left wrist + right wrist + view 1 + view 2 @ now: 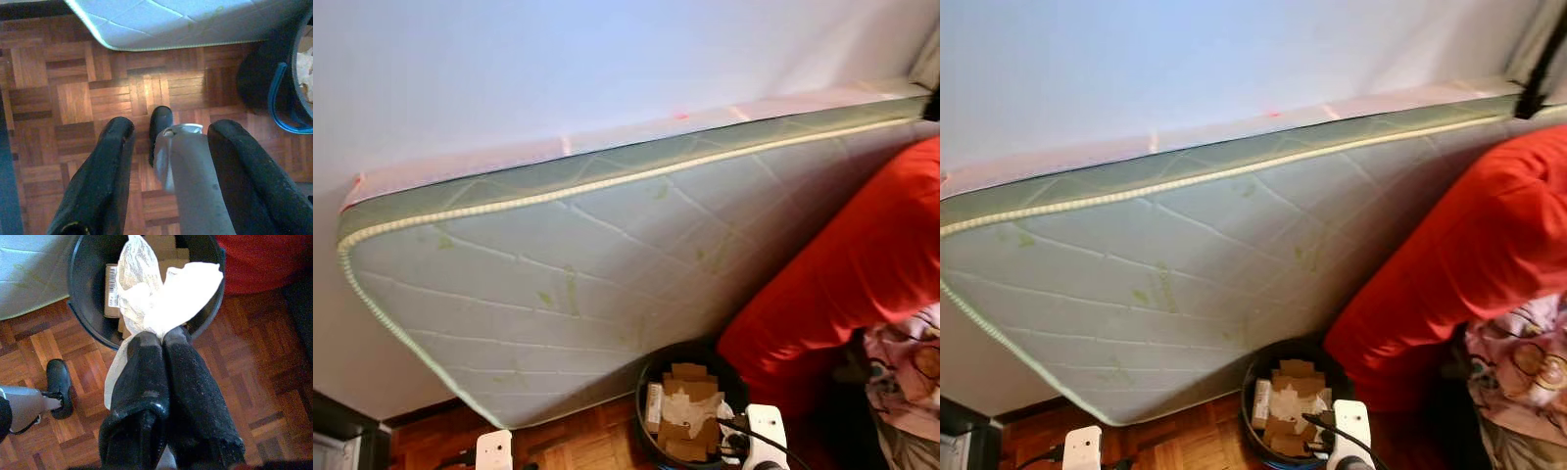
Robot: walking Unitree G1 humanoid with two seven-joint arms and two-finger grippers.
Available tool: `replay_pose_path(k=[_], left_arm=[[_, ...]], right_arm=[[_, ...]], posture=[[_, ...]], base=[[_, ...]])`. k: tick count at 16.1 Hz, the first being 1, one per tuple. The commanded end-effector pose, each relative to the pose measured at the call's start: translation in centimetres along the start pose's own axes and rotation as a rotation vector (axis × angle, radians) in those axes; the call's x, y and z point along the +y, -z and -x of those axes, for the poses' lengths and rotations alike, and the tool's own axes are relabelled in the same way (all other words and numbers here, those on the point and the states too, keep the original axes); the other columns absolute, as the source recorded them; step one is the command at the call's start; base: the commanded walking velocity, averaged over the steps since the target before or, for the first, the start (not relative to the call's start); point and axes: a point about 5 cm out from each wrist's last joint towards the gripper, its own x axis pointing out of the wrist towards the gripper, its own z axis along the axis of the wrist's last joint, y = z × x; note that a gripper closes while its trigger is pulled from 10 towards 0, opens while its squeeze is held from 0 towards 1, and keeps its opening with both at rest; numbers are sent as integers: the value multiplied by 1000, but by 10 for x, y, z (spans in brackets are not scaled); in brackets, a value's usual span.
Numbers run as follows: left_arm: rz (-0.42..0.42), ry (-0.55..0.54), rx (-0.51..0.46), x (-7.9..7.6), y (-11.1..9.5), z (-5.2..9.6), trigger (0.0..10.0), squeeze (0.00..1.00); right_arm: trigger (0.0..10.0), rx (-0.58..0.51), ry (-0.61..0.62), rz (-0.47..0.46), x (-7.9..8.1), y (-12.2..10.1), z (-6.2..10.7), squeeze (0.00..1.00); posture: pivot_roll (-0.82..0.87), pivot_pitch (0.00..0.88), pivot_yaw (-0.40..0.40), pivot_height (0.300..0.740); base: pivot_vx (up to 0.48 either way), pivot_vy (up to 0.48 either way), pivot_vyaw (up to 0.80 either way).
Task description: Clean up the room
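Right gripper (164,340): jaws closed on crumpled white paper (166,293), above the black bin (83,303), whose cardboard contents are partly hidden. Left gripper (168,132): jaws apart, empty, over the parquet floor (73,98).

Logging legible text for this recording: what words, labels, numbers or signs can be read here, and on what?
No text can be read.
Barcode label: on a cardboard box inside the black bin; bars visible, digits too small to read.
Pink patterned fabric beside the red cushion: cartoon print, any lettering too blurred to read.
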Motion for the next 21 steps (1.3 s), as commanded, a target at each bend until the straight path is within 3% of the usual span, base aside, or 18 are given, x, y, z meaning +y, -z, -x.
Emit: replay_pose_path(k=[1,8,12,15,21], left_arm=[[5,-2,26,1,8,2,10000,0],[3,2,29,1,8,2,10000,0],[1,1,29,1,8,2,10000,0],[2,0,29,1,8,2,10000,0],[0,0,28,0,8,2,10000,0]], right_arm=[[10000,36,8,-18,-3,9,2,0],[10000,53,7,-7,-8,13,4,0],[10000,49,-15,27,6,11,1,0],[10000,47,-13,24,7,11,1,0],[10000,48,-15,4,15,13,1,0]], posture=[[99,99,-44,740],[103,100,-46,740],[103,101,-47,740],[103,101,-47,740],[105,100,-48,740]], base=[[0,0,0],[0,0,0],[0,0,0],[161,0,733],[251,0,0]])
